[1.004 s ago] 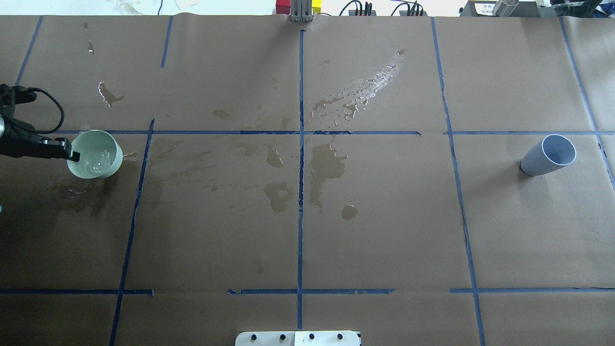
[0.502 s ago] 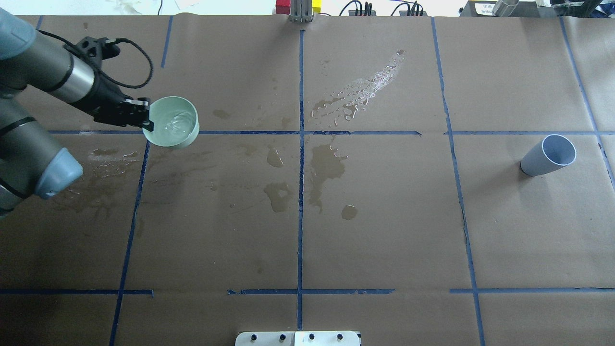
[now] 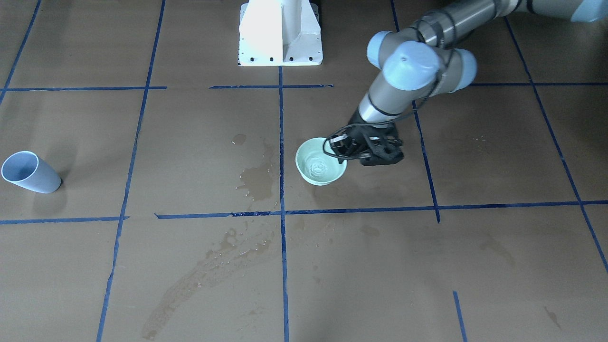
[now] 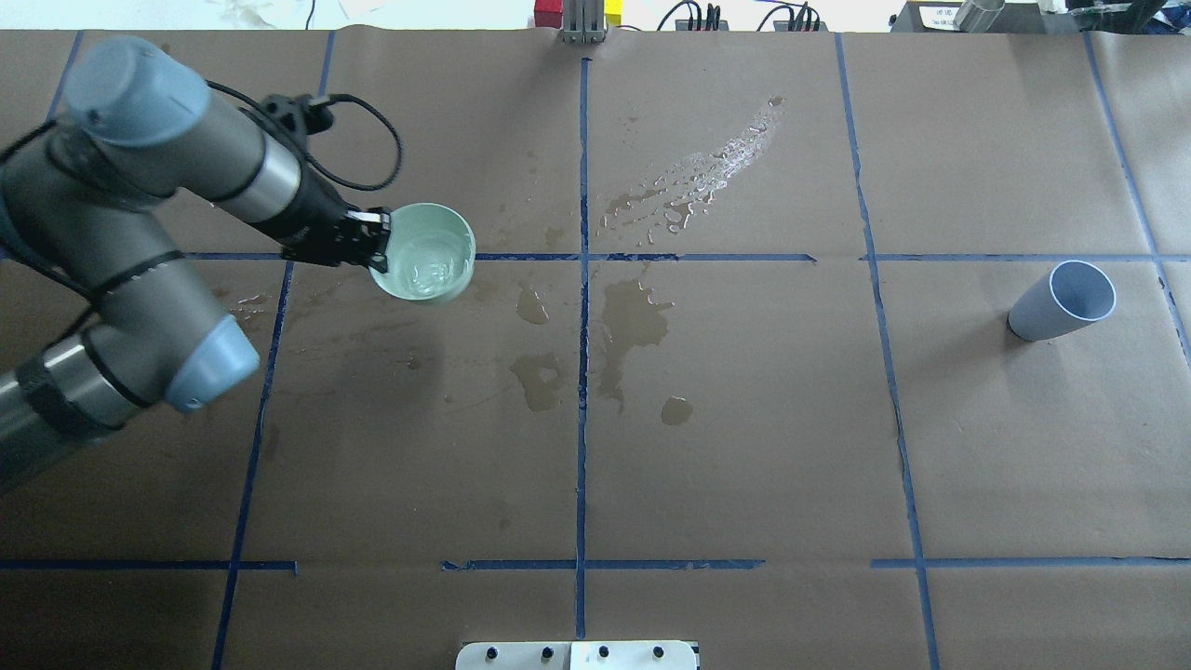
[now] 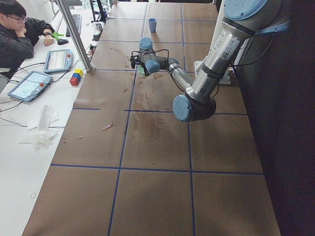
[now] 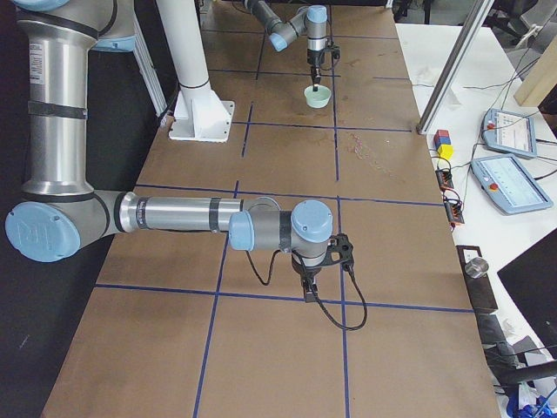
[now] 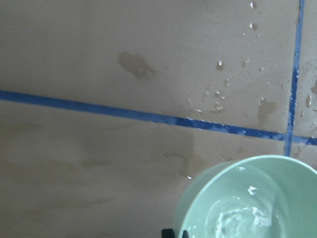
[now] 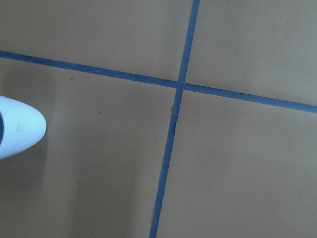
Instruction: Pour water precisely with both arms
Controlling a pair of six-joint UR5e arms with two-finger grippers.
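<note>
You have the left gripper (image 4: 377, 246) closed on the pale green bowl (image 4: 425, 249), pinching the rim on the side nearest the left arm (image 4: 186, 149), which reaches in from the table's left. The bowl is upright with its mouth level, close to the crosswise blue tape line (image 4: 707, 257) and on the robot's left of the centre line. The water (image 4: 430, 272) is inside that bowl, a shallow, rippling pool at the bottom. Wet patches (image 4: 635, 316) darken the brown paper (image 4: 744, 447) around the middle. The blue-grey cup (image 4: 1061, 300) stands well apart on the right side. Your right arm (image 6: 174, 213) stretches low over the paper with the right gripper (image 6: 307, 289) pointing down. From that side view alone you cannot tell whether its fingers are apart or together.
</note>
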